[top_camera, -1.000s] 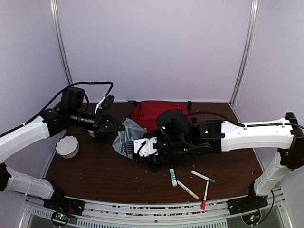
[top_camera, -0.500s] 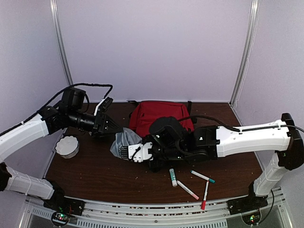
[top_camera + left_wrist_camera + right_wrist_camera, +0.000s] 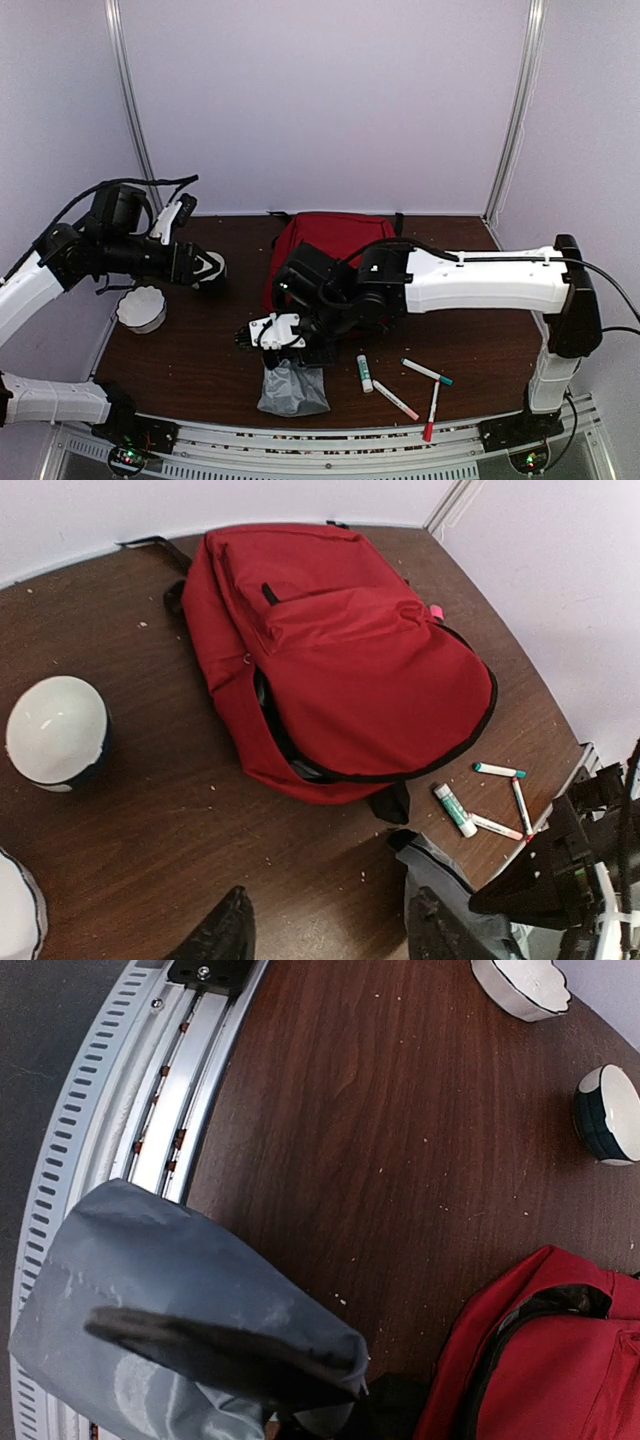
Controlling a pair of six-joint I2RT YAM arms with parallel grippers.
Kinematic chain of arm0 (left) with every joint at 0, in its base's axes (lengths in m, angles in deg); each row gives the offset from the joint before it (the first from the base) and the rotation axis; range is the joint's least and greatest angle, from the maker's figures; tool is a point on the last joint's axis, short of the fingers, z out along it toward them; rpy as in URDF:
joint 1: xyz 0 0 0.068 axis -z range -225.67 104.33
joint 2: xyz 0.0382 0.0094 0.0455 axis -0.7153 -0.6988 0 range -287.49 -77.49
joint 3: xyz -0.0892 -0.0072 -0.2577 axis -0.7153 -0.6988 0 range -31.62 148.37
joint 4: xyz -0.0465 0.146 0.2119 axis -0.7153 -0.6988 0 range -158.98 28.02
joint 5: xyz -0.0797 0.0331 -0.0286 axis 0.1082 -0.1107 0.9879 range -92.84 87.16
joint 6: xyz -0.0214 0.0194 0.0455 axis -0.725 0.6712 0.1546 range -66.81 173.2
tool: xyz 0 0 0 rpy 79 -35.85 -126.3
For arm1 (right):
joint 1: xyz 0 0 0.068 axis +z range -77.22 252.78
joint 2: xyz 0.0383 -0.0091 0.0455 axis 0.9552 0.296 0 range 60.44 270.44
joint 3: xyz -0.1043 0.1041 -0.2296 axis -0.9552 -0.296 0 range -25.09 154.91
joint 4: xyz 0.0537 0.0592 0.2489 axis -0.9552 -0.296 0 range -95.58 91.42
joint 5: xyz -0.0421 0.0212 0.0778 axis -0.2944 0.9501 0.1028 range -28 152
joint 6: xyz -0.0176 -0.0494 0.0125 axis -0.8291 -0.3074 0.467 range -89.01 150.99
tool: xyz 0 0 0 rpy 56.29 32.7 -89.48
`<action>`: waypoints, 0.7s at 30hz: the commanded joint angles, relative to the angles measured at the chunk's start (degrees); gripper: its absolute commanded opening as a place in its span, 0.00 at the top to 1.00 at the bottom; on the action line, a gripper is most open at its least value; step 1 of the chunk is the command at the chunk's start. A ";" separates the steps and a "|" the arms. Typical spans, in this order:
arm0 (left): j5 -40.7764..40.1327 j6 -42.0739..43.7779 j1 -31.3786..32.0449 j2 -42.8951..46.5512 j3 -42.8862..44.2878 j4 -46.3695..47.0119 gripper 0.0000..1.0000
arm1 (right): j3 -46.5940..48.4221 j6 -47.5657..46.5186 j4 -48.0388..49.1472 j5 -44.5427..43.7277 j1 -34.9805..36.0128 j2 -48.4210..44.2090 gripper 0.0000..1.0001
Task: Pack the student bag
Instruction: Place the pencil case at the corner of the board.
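- the right gripper [image 3: 283, 340] is clamped on the grey pouch [image 3: 292, 388], dangling it near-side of the red backpack [image 3: 330, 235], probably to re-aim
- the left gripper [image 3: 210, 268] is wide open and empty, far left, likely keeping clear

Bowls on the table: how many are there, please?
2: a scalloped white bowl at the left edge of the table; a dark-banded white bowl farther back, nearer the student bag.

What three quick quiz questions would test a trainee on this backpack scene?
1. True or false: the grey pouch is inside the red backpack.
2. What grips the pouch? A, left end effector; B, right end effector.
3. Fill in: the markers lie on the ____.
Key: 1 false; 2 B; 3 table.
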 commanded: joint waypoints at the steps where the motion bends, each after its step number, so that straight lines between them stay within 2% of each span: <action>1: -6.49 3.18 -0.28 3.87 0.10 -1.63 0.46 | 10.30 2.87 -9.56 0.42 -0.11 6.17 1.00; 8: -8.65 4.52 -0.24 6.13 0.72 -3.61 0.46 | 22.89 5.41 -15.40 -7.68 2.48 10.07 1.00; 12: -11.56 5.57 -0.27 8.03 2.00 -4.51 0.47 | 27.86 6.61 -15.63 -11.79 2.56 14.14 1.00; 16: -11.87 6.86 -0.28 8.64 2.26 -6.22 0.47 | 31.69 5.83 -15.68 -12.16 2.49 19.33 1.00; 21: -12.58 7.02 -0.26 8.19 2.61 -8.25 0.46 | 41.89 6.34 -20.12 -10.71 2.63 27.49 1.00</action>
